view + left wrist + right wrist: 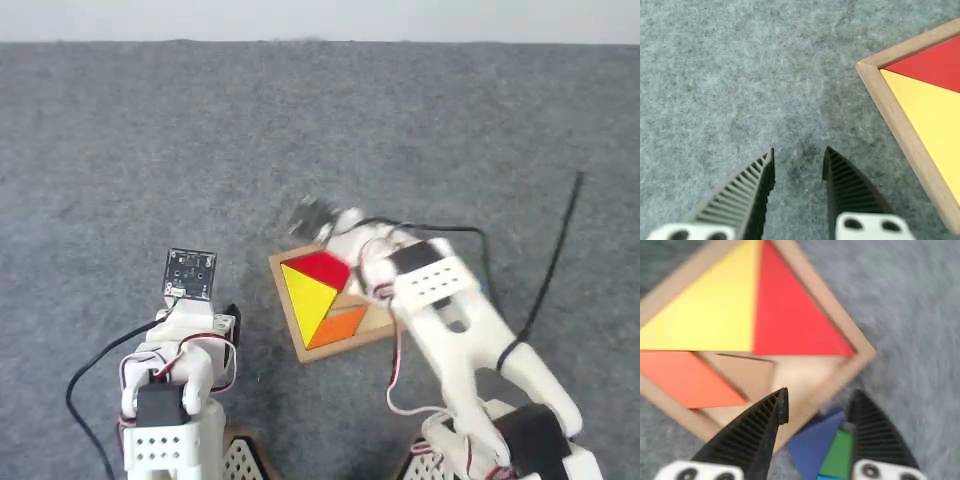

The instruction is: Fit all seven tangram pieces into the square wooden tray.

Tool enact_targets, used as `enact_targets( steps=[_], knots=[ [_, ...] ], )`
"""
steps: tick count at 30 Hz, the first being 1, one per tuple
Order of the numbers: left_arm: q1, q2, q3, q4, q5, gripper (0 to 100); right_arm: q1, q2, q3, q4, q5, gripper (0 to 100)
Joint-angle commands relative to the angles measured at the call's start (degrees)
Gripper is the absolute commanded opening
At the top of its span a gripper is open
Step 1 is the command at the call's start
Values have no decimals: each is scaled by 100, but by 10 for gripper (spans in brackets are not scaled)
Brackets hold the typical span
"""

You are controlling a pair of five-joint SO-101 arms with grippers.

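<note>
The square wooden tray (286,300) holds a red triangle (320,268), a yellow triangle (308,294) and an orange piece (340,325). In the right wrist view the red triangle (790,315), yellow triangle (710,315) and orange piece (685,377) surround bare tray floor (805,375). My right gripper (820,397) hangs open over the tray's rim (862,350). A blue piece (812,440) and a green piece (840,457) lie on the carpet just outside the rim, beneath its fingers. My left gripper (799,152) is open over bare carpet, beside a tray corner (865,67).
Grey carpet covers the whole table. The right arm (440,290) lies across the tray's right side and hides what is under it. A black cable (550,270) runs along the right. The left arm (180,350) stands to the left of the tray.
</note>
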Motion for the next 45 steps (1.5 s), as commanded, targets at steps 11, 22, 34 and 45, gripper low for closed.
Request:
enact_targets(
  steps=[11, 22, 34, 45],
  knots=[
    [18, -158, -48, 53, -35, 153, 189, 1077, -378, -312, -255, 20],
    [18, -158, -48, 53, -35, 153, -716, 1130, -360, -312, -299, 20],
    [18, -158, -48, 53, -35, 153, -127, 356, -18, -989, -1451, 24],
    [18, -158, -48, 53, -35, 153, 1393, -92, 26, -1007, -2567, 191]
  ],
)
